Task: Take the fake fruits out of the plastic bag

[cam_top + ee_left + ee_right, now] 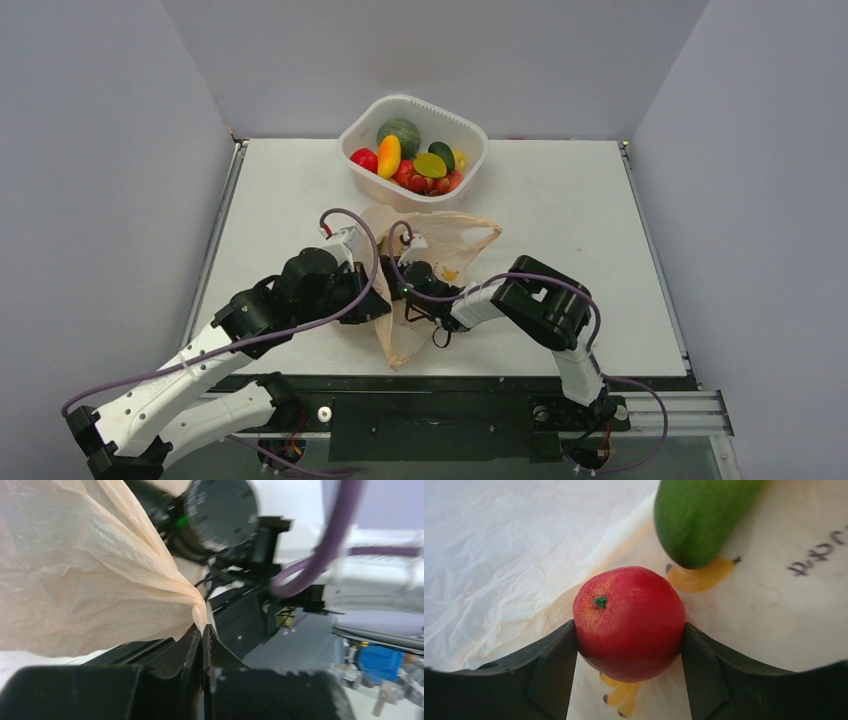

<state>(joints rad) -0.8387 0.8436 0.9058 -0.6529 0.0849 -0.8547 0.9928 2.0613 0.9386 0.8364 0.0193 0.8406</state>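
The peach-orange plastic bag (440, 255) lies crumpled mid-table between my two arms. My left gripper (204, 629) is shut on a gathered fold of the plastic bag (75, 570) at its left side. My right gripper (629, 640) is inside the bag, shut on a round red fake fruit (629, 622) with a small green stem mark; both fingers touch its sides. A green oblong fake fruit (699, 515) lies just beyond it on the bag's inner surface. In the top view the right gripper (412, 270) is hidden in the bag's mouth.
A white rounded tub (470, 132) at the table's back middle holds a dark-green melon (398, 133), an orange-yellow oval fruit (388, 155), a yellow-green one (430, 164) and several red pieces (425, 182). The near table edge lies just in front of the bag.
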